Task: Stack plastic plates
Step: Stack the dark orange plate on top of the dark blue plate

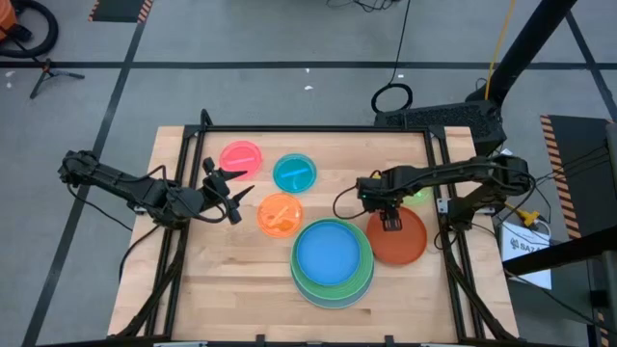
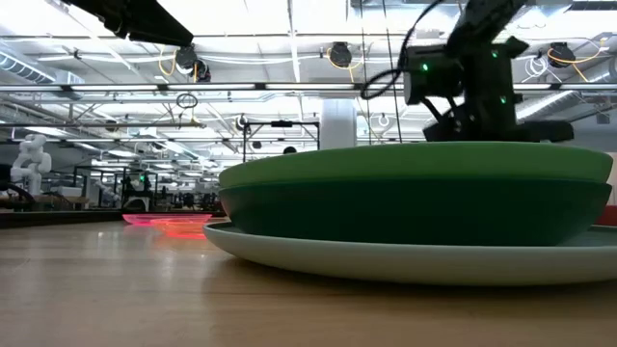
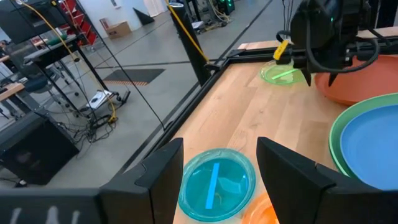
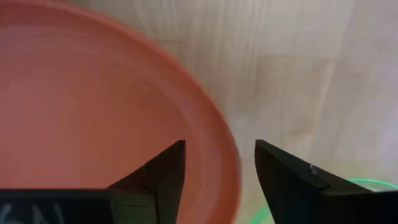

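Observation:
A stack of large plates point(image 1: 333, 262) stands near the table's front middle, a blue plate point(image 1: 328, 253) on top and green rims point(image 2: 415, 193) below. A red-orange plate point(image 1: 405, 241) lies to its right. My right gripper point(image 1: 389, 220) is open over that plate's far rim point(image 4: 227, 155), one finger above the inside and one outside it. Small pink point(image 1: 241, 157), cyan point(image 1: 294, 173) and orange point(image 1: 280, 214) plates lie at the back left. A lime plate point(image 1: 416, 193) shows partly behind the right arm. My left gripper point(image 1: 231, 193) is open and empty, left of the cyan plate point(image 3: 214, 183).
The table's dark frame rails point(image 1: 439, 164) run along its edges. Bare wood point(image 1: 222, 270) lies at the front left. In the low view the plate stack fills the foreground and the right arm point(image 2: 463, 77) stands behind it.

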You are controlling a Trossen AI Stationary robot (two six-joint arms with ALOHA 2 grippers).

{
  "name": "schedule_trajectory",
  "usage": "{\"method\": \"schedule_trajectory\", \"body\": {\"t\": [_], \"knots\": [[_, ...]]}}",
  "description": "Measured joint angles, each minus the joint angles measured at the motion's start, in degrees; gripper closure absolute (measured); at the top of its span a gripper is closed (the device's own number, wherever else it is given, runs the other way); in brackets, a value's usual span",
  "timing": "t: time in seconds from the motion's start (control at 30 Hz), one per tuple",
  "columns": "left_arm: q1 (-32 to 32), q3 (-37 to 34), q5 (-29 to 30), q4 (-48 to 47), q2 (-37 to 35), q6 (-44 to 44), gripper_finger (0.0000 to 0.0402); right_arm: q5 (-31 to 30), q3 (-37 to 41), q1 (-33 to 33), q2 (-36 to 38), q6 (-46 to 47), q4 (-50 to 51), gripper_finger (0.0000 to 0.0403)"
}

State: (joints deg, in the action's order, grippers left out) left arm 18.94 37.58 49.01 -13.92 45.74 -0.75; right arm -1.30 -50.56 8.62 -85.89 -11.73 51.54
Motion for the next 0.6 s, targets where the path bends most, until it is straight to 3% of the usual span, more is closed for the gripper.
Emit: {"method": "schedule_trajectory", "body": {"t": [0.27, 0.6], "knots": [[0.0, 0.0, -0.02, 0.4, 0.0, -0.07, 0.0192, 0.11, 3.21, 1.76, 0.0, -1.5, -4.41, 0.0231], [0.0, 0.0, -0.02, 0.42, 0.0, -0.23, 0.0192, 2.93, 3.21, 3.1, 0.04, -3.28, -4.07, 0.0332]]}}
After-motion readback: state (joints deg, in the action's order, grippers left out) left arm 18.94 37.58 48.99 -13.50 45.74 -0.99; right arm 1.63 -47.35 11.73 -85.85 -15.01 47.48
